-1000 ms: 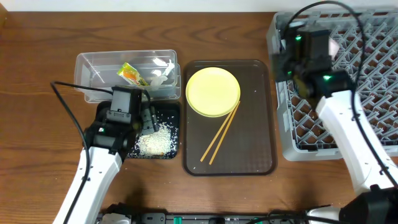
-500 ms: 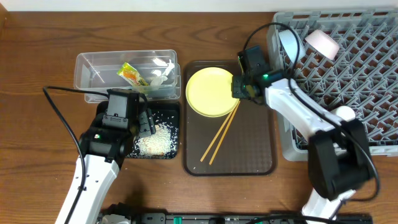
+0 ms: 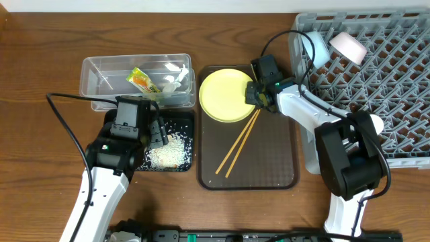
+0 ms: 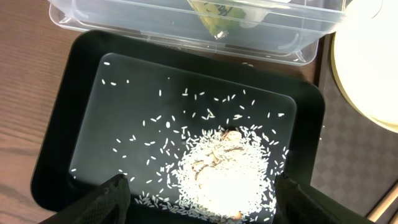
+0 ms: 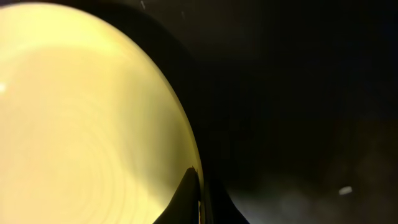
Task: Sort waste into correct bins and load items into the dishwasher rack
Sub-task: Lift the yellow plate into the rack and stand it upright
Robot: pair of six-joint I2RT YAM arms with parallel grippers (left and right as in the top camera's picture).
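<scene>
The yellow plate (image 3: 227, 95) lies at the far end of the brown serving tray (image 3: 269, 161), with two chopsticks (image 3: 237, 144) beside it. My right gripper (image 3: 254, 96) sits at the plate's right rim; in the right wrist view its fingers (image 5: 198, 186) pinch the rim of the plate (image 5: 81, 112). My left gripper (image 3: 159, 130) hangs open over the black tray (image 3: 190, 141), above the rice pile (image 4: 224, 174). The clear tub (image 3: 101, 74) holds the green-yellow wrapper (image 3: 140, 81) and a white scrap (image 3: 173, 82).
The grey rack (image 3: 376, 87) stands at the right, with a light bowl (image 3: 312, 46) and a white bowl (image 3: 347, 46) at its far left corner. The tub and black tray touch, left of the brown tray. A black cable (image 3: 74, 128) loops by the left arm.
My right arm has swung left from over the rack down to the plate's right rim. The left arm has barely moved.
</scene>
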